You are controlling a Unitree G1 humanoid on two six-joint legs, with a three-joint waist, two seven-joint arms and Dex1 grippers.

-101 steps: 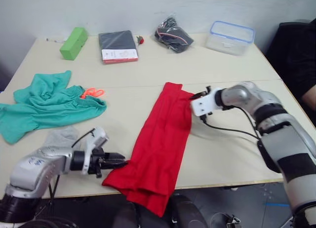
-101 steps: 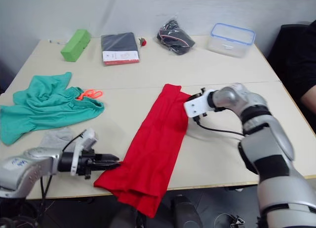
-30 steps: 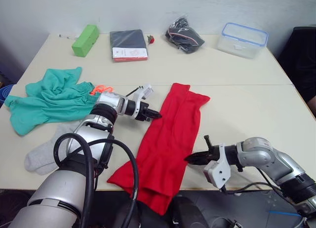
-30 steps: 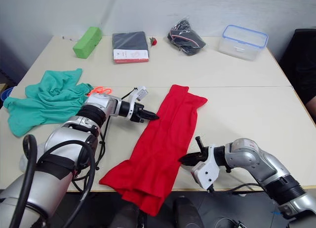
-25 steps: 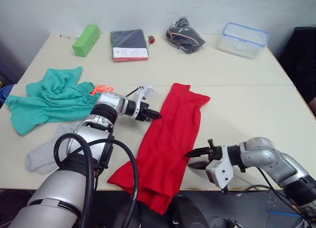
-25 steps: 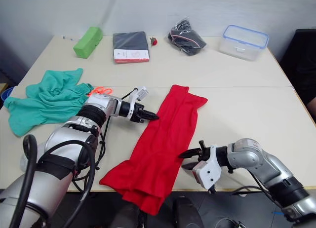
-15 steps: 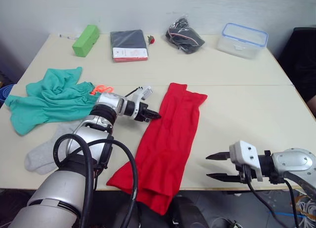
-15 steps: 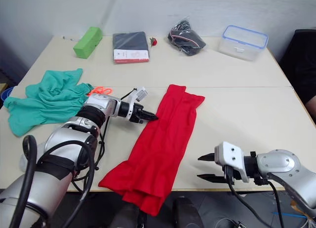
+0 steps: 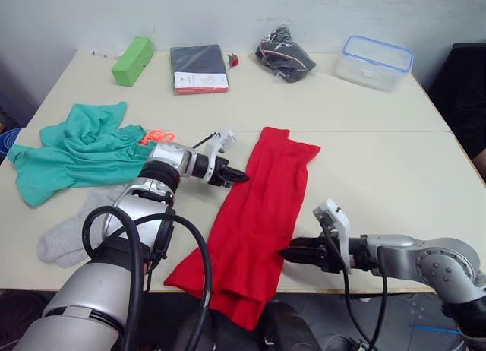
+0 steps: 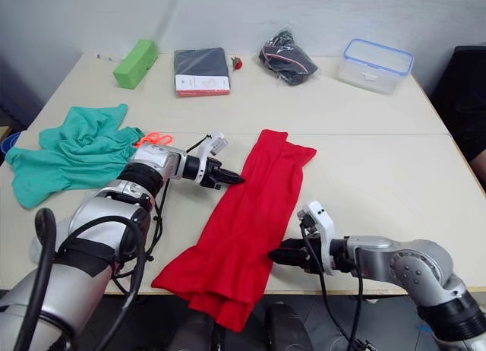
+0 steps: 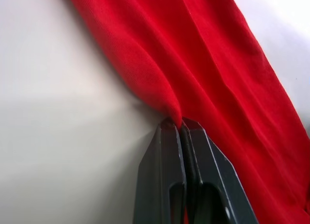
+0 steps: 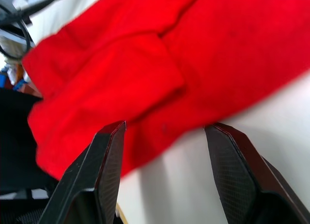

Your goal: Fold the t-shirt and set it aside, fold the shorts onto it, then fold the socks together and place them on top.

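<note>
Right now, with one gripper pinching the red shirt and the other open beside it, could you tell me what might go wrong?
The t-shirt's lower end hangs over the table edge, so a pull could drag it off. The left gripper pinches only a small fold, which may slip. The right gripper, open at the shirt's edge, may catch only one layer.

Green block [image 9: 132, 60]; dark packet [image 9: 199, 68]; black bundle [image 9: 285, 53]; clear lidded box [image 9: 374, 59]

**Worktop layout**

T-shirt [image 9: 258, 214] lies lengthwise mid-worktop [image 9: 380, 161], near end hanging over the front edge. Shorts [image 9: 72, 150] left of it, socks [image 9: 68, 233] in front of shorts. Left pincer [image 9: 237, 176] at shirt's left edge, right pincer [image 9: 288, 254] at its right edge. Lidded box [image 9: 373, 59] back right.
</note>
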